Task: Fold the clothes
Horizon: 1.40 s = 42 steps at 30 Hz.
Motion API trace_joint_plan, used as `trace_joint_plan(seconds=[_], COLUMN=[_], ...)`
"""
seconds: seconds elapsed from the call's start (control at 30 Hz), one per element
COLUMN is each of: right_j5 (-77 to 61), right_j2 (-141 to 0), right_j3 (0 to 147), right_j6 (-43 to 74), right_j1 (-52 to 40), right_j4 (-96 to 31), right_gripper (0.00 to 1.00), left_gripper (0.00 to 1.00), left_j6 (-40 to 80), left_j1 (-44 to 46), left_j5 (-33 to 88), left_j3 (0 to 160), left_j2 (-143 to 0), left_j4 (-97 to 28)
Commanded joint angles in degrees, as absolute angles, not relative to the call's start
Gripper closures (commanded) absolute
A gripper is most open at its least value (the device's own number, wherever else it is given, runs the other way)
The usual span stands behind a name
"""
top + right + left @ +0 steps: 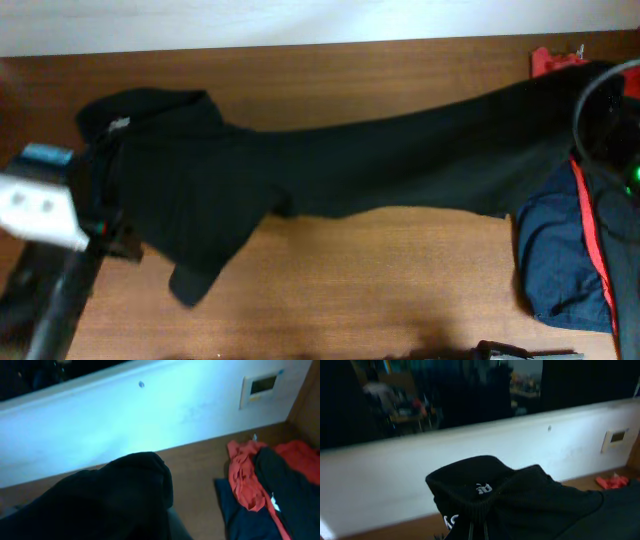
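Note:
The black T-shirt hangs stretched across the table between my two grippers. My left gripper is at the left end. In the left wrist view its fingers are shut on the ribbed collar edge of the T-shirt, next to white print. My right gripper holds the right end at the far right. In the right wrist view the T-shirt drapes over the jaws and hides most of them. Only a grey finger shows.
A pile of garments lies at the right edge: navy, red and a long black one, with red over navy. A white wall board runs along the table's back.

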<state>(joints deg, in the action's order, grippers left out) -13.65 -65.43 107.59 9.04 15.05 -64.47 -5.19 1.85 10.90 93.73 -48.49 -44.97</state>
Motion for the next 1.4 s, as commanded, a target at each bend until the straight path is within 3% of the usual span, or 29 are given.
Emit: trace_joint_plan(seconds=[0.0,0.27,0.47,0.63,0.67,0.7,0.77,0.8,0.9,1.03,1.37], right_j5=[-11.31,-11.33,-16.80,-19.11,-19.14,-19.35,-20.71,-21.63,-22.50,-22.55,-22.44], right_j2=[-64.01,-68.25,-82.50,-99.02,-101.80,-104.79,-108.92,-110.21,-110.06,-106.17,-101.71], right_j3=[108.33,107.37,106.94,106.94,106.94,106.94,106.94,106.98,107.72,109.23,109.25], right_j6=[9.56,10.41,10.39,10.44,10.79,11.05,11.05,11.05,11.03,10.81,4.03], right_j1=[15.94,15.77,15.53,12.19,11.62,11.05,10.44,10.48,12.99,18.22,23.29], right_j4=[-64.66,-66.17,-65.47,-58.76,-56.40,-53.08,-47.46,-45.34,-45.84,-52.60,-70.00], right_gripper=[0.95,0.95,0.95,0.95,0.90,0.80,0.54,0.47,0.40,0.38,0.34], left_gripper=[1.00,0.99,0.99,0.94,0.93,0.90,0.66,0.44,0.16,0.08,0.07], left_j6=[-7.44,-7.44,-7.44,-7.42,-7.40,-7.33,-4.78,-2.76,-0.21,-0.91,-7.46], left_j1=[1.69,1.69,1.69,1.72,1.76,1.85,1.87,1.85,1.17,-0.32,-1.23], left_j5=[10.02,8.71,11.31,17.41,18.44,20.12,21.87,21.89,21.89,21.87,16.97], left_j3=[94.83,94.83,94.83,94.83,94.83,94.83,94.91,95.29,97.78,102.35,104.22], left_j2=[-47.44,-54.96,-70.46,-89.25,-92.82,-97.27,-103.94,-106.15,-108.97,-106.02,-89.58], left_j4=[-43.66,-43.46,-41.69,-32.75,-30.30,-26.63,-20.10,-18.06,-17.76,-26.09,-51.44])
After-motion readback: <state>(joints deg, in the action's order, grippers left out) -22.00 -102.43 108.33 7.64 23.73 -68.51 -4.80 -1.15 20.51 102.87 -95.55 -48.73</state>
